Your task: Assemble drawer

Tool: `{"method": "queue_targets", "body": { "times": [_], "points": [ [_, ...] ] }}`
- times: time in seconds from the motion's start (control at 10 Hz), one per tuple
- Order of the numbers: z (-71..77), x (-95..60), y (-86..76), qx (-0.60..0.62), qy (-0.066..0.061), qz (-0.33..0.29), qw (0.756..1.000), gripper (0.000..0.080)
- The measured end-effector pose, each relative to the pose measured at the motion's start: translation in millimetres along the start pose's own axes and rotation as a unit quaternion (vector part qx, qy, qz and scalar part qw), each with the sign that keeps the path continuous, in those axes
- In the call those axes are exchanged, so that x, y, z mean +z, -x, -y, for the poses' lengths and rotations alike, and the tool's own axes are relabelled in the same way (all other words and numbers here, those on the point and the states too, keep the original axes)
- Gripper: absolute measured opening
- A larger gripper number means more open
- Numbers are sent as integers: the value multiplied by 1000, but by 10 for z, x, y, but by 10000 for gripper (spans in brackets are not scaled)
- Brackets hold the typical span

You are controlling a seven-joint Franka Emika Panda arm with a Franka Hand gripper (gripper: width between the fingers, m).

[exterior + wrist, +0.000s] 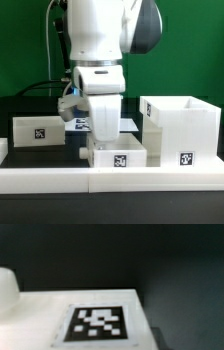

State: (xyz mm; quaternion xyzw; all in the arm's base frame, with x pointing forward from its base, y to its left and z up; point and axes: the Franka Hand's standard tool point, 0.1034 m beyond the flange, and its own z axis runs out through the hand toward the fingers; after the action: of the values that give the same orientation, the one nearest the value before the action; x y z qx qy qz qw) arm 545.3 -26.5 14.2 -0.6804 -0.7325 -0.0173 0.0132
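In the exterior view the tall open-topped box (181, 130) stands at the right with a tag low on its front. One shallow tray (40, 130) stands at the left. The other tray (118, 154) is held by my gripper in the middle, behind the rail, its tag facing front. My gripper (104, 138) hangs straight down right over the middle tray's back left part. Its fingertips are hidden, so I cannot tell how the jaws stand. The wrist view shows a white surface with one tag (97, 324), close and blurred, and no fingers.
A long low white rail (60, 178) runs along the front of the black table. The marker board (80, 124) lies behind my gripper, partly hidden. A green wall stands at the back.
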Motion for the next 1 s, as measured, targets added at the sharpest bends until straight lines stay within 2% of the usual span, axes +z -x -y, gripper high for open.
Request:
{"method": "queue_targets", "body": {
  "times": [0.1,0.2,0.5,0.8,1.0],
  "points": [
    [-12,13,-71,-4,0,-1,1000,41],
    [-12,22,-82,-4,5,-1,1000,41],
    [0,31,-73,-3,3,-1,1000,41],
    [-25,49,-157,-6,-9,-3,1000,41],
    [-26,51,-158,-5,-11,-3,1000,41]
  ]
}}
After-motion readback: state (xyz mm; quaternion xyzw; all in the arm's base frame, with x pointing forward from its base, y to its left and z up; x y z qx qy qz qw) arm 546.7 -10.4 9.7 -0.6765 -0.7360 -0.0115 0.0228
